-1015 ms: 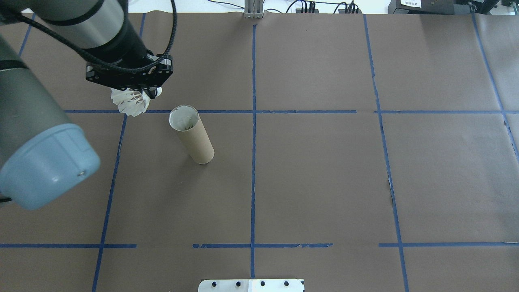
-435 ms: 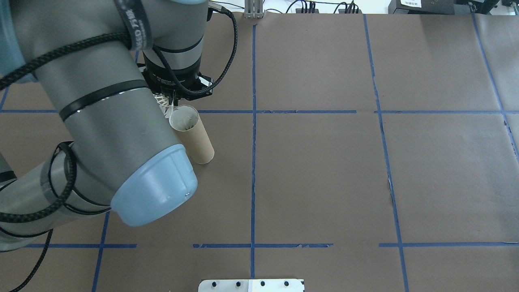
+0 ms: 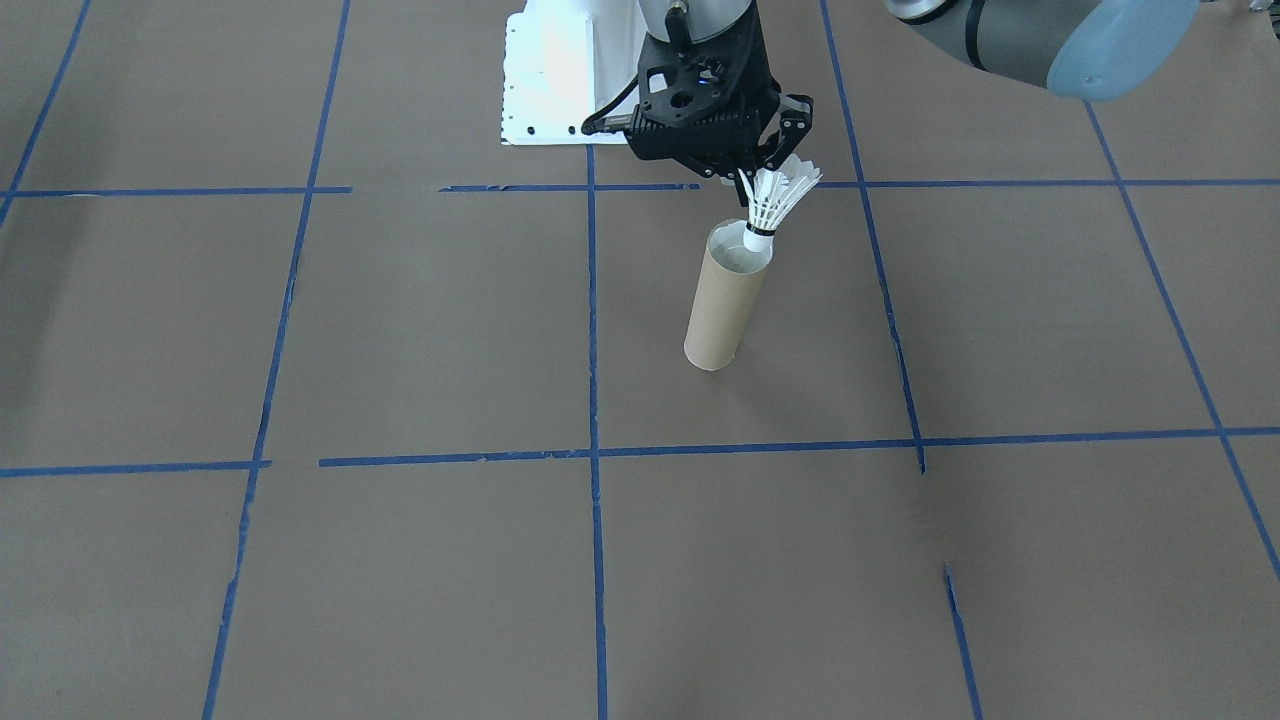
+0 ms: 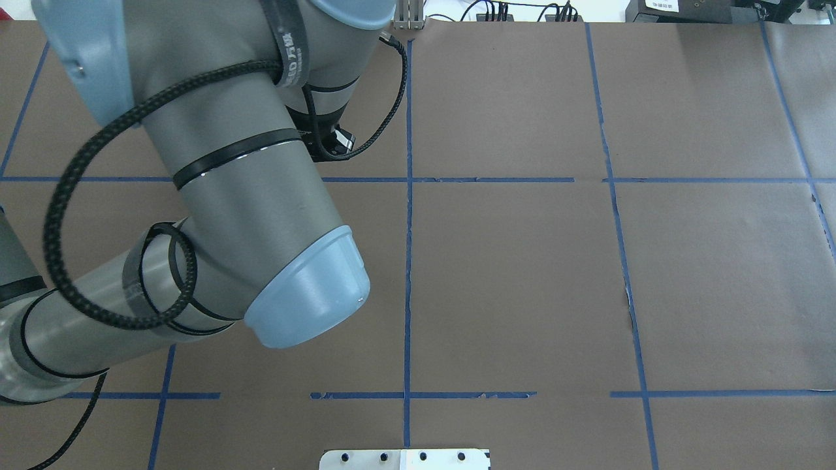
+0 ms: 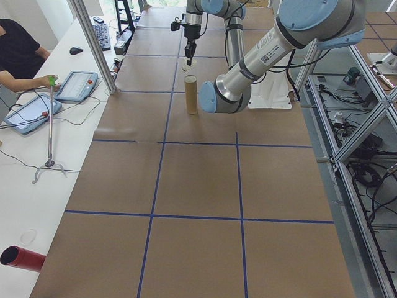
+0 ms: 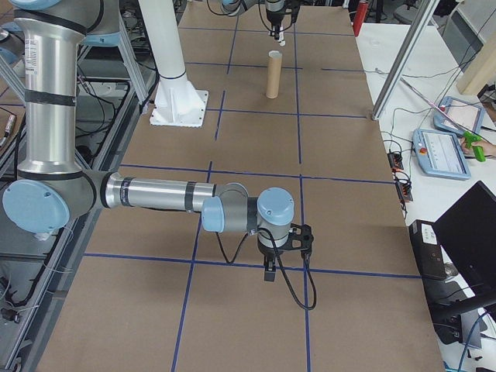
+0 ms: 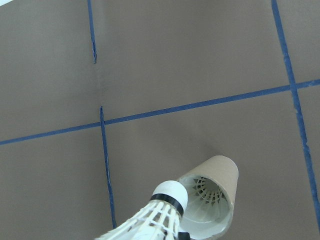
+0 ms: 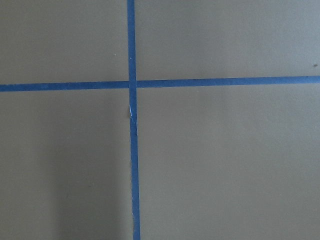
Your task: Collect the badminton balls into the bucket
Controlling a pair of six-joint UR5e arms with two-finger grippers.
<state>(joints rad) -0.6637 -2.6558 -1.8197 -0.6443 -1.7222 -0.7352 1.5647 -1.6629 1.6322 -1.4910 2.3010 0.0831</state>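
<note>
The bucket [image 3: 725, 300] is a tall tan cardboard tube standing upright on the brown paper. My left gripper [image 3: 765, 178] is shut on the feather skirt of a white badminton ball [image 3: 775, 205], which hangs cork down just over the tube's rim. The left wrist view shows the ball's cork [image 7: 170, 196] beside the bucket's open mouth [image 7: 207, 205], and feathers of another ball show deep inside. In the overhead view my left arm [image 4: 248, 183] hides both. My right gripper [image 6: 267, 273] hangs low over the table far from the tube. I cannot tell whether it is open or shut.
The white robot base plate [image 3: 560, 80] sits behind the tube. Blue tape lines grid the paper. A person [image 5: 18, 43] sits at a side table with tablets [image 5: 77, 85], a stand and a red cylinder [image 5: 22, 257].
My left arm has swung right from beside the tube to above it, carrying the ball over the opening. The arm now covers the tube in the overhead view.
</note>
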